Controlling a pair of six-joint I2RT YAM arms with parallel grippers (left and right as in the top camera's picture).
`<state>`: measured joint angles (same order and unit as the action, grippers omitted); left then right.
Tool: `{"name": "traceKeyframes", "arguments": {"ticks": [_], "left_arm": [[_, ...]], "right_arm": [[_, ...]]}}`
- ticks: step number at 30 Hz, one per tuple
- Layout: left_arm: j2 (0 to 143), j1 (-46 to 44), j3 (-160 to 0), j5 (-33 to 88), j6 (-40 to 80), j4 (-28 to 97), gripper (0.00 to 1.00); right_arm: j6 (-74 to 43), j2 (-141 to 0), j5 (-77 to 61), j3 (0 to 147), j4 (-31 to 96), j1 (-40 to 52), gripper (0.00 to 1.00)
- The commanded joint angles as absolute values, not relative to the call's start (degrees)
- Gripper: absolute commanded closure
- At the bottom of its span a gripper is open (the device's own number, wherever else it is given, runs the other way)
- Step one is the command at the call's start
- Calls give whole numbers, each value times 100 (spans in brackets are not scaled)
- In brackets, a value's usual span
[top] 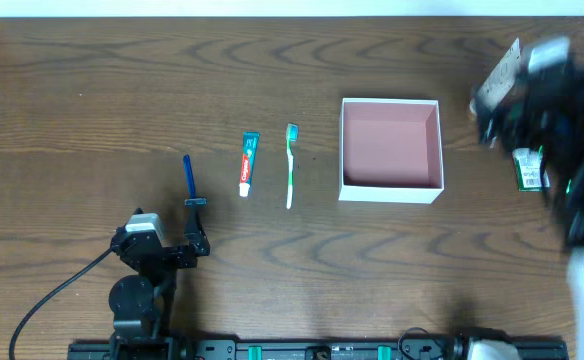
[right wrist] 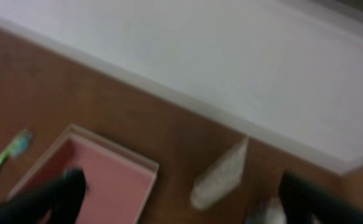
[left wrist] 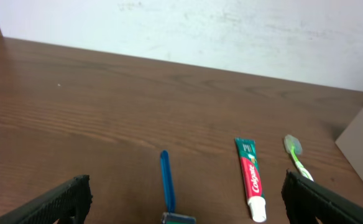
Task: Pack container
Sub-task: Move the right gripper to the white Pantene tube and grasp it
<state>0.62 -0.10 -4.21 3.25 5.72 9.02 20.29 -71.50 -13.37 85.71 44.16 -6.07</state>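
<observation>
The container (top: 390, 193) is a square white box with a pink inside, right of the table's middle, with nothing in it. A toothbrush (top: 291, 163), a toothpaste tube (top: 249, 162) and a blue razor (top: 188, 178) lie in a row to its left. My left gripper (top: 195, 228) is open and empty just in front of the razor (left wrist: 165, 180); the left wrist view also shows the toothpaste (left wrist: 250, 178) and toothbrush (left wrist: 296, 160). My right gripper (right wrist: 181, 199) is open, blurred, right of the container (right wrist: 107, 180). A white squeeze tube lies ahead of it.
A small green-and-white soap packet (top: 528, 168) lies at the far right under the blurred right arm (top: 552, 110). The white squeeze tube sits near the back right. The left arm's cable (top: 52, 300) trails to the front left. A white wall runs along the far edge.
</observation>
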Motion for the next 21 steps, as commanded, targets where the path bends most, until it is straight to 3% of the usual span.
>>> {"name": "traceKeyframes", "arguments": {"ticks": [1, 6, 13, 21], "left_arm": [[27, 10, -318, 408, 493, 1066, 2], [27, 10, -318, 408, 493, 1066, 2], [27, 10, -318, 408, 493, 1066, 2], [27, 10, -318, 408, 493, 1066, 2]], "right_arm": [[1817, -8573, -1761, 10536, 5725, -773, 1], [1590, -9970, -1839, 12197, 7135, -766, 1], [1455, -10901, -1028, 12265, 6534, -1186, 1], [928, -11332, -1293, 12258, 5896, -1817, 1]]}}
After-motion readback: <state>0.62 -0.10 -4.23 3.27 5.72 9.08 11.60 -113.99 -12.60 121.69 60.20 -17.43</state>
